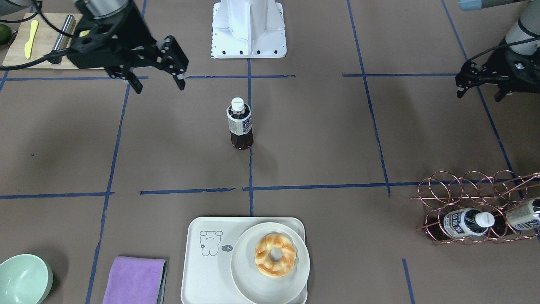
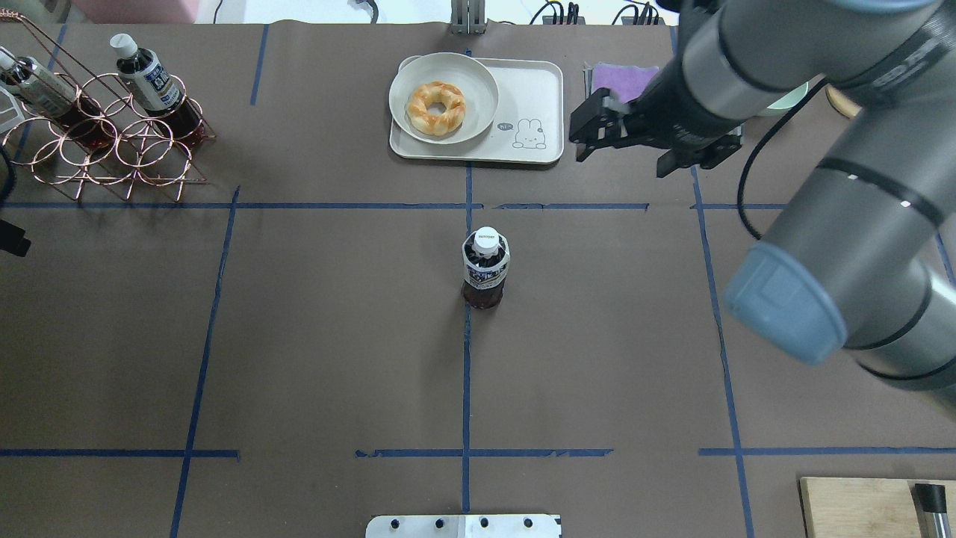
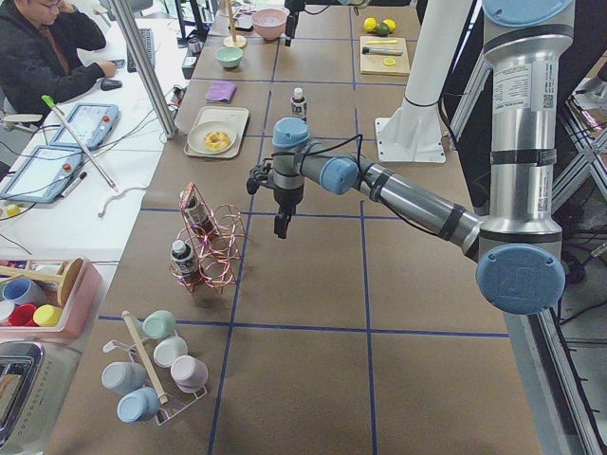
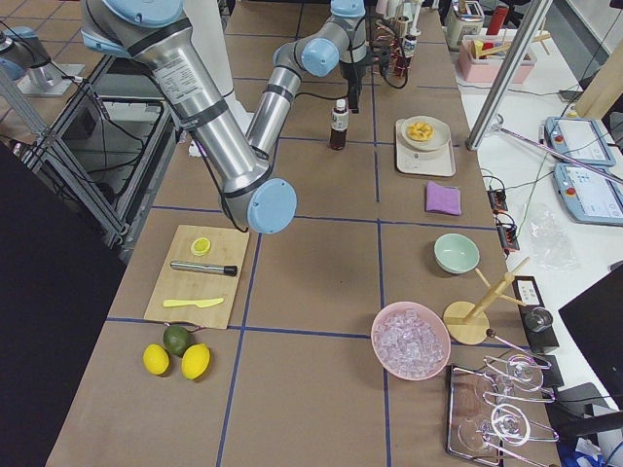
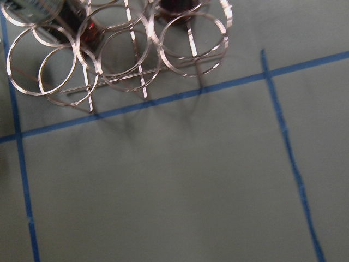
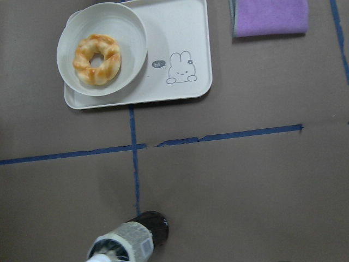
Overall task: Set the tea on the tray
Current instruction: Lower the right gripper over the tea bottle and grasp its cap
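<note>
A tea bottle (image 1: 240, 124) with a white cap stands upright alone at the table's middle; it also shows in the overhead view (image 2: 485, 273) and at the bottom of the right wrist view (image 6: 131, 243). The cream tray (image 1: 206, 270) with the rabbit drawing lies at the far edge (image 2: 534, 97) (image 6: 180, 38). My right gripper (image 1: 159, 86) is open and empty, raised above the table, apart from the bottle; overhead it shows (image 2: 620, 161) beside the tray. My left gripper (image 1: 479, 95) is open and empty near the wire rack.
A round white plate with a doughnut (image 1: 274, 255) fills half the tray. A copper wire rack (image 1: 472, 198) holds two more tea bottles (image 1: 468, 221). A purple cloth (image 1: 135, 280), a green bowl (image 1: 23, 278) and a wooden board (image 1: 38, 40) sit around the edges.
</note>
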{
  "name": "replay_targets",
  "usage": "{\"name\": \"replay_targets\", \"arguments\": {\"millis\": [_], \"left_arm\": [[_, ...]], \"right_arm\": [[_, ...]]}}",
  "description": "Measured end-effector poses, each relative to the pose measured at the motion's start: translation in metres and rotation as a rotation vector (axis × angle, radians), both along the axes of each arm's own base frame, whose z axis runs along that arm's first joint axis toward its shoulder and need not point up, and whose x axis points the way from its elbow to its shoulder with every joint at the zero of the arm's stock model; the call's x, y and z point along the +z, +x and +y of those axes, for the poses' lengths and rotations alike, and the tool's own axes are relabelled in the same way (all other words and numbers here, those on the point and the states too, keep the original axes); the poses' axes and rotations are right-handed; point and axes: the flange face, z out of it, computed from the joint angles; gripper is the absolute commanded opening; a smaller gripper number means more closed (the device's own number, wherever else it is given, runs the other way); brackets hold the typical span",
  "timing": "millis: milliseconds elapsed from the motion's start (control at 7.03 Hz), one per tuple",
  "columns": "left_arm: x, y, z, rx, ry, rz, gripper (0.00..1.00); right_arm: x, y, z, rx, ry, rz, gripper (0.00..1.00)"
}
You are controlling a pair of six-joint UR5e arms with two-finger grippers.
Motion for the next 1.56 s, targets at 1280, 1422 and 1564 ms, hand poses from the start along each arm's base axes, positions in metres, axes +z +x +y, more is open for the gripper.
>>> {"name": "replay_targets", "arguments": {"millis": [1280,1422,1564], "left_arm": [[0.044,-0.034,-0.008,0.034,0.000,-0.027,1.00],[0.045,-0.034,-0.009,0.034,-0.002,-0.028,1.00],[0.045,-0.034,-0.009,0.034,-0.002,-0.028,1.00]], "right_arm": [[-0.032,-0.153,0.040,0.002,0.000,0.182,0.79],[-0.030,-0.158,0.038,-0.005,0.003,0.193,0.76],[-0.028,-0.161,0.036,-0.015,0.009,0.204,0.73]]}}
